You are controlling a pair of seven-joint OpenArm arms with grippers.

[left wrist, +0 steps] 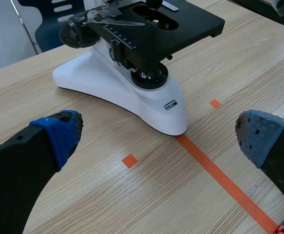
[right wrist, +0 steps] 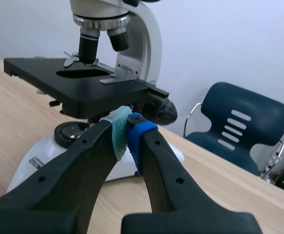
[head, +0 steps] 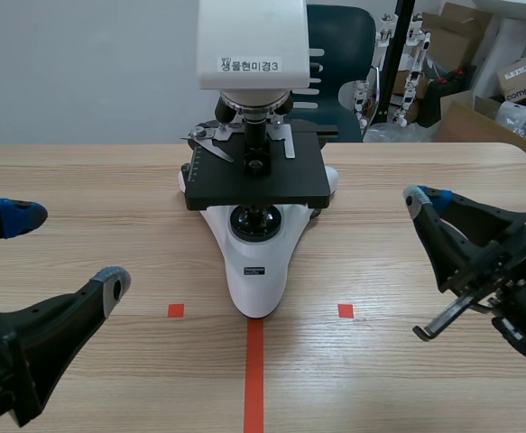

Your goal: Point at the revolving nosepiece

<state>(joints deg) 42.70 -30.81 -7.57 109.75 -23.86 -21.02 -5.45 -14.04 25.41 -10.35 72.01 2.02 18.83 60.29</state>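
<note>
Left black fingers (head: pixel 107 289) with dotted pads: raised above the counter's near side, standing wide apart, gripping nothing. Silver-ringed revolving nosepiece (head: pixel 253 108) with black objectives: hanging under the white head of the white-and-black microscope (head: pixel 255 262), above its flat black stage (head: pixel 258 176). Right black fingers (head: pixel 422 197): pressing together on nothing, tips aiming toward the microscope, well apart from the nosepiece. Pale wooden counter (head: pixel 82 180): carrying the microscope.

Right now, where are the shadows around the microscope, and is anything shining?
Scene view: the black stage darkens the white base beneath it. Left wrist view: a soft, faint shadow lies on the table along the base's edge. Right wrist view: the silver nosepiece ring gleams and the focus knob has a slight sheen; no harsh glare in any view.
</note>
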